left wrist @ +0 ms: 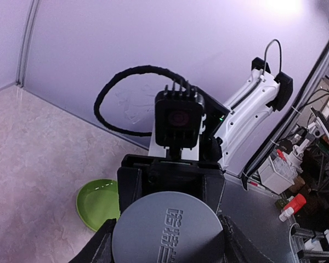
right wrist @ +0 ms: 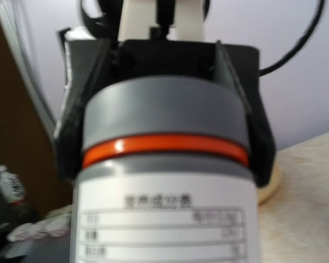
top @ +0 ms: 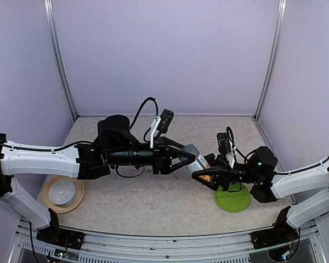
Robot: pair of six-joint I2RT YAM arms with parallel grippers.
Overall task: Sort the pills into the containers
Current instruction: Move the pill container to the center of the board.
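Observation:
The bottle (top: 196,160), grey with a grey cap and a white-and-orange label, hangs tilted above the table between both arms. My left gripper (top: 187,154) is shut on its grey cap (left wrist: 167,230), black fingers (left wrist: 98,244) on either side. My right gripper (top: 204,176) holds the bottle's lower body from the opposite end. In the right wrist view the bottle (right wrist: 164,208) fills the frame, showing an orange ring under the cap and printed text on the label, and it hides my own fingers. No pills show in any view.
A flat green plate (top: 233,200) lies on the table under the right arm and shows in the left wrist view (left wrist: 96,203). A white bowl on a tan plate (top: 63,192) sits at the near left. Purple walls enclose the table.

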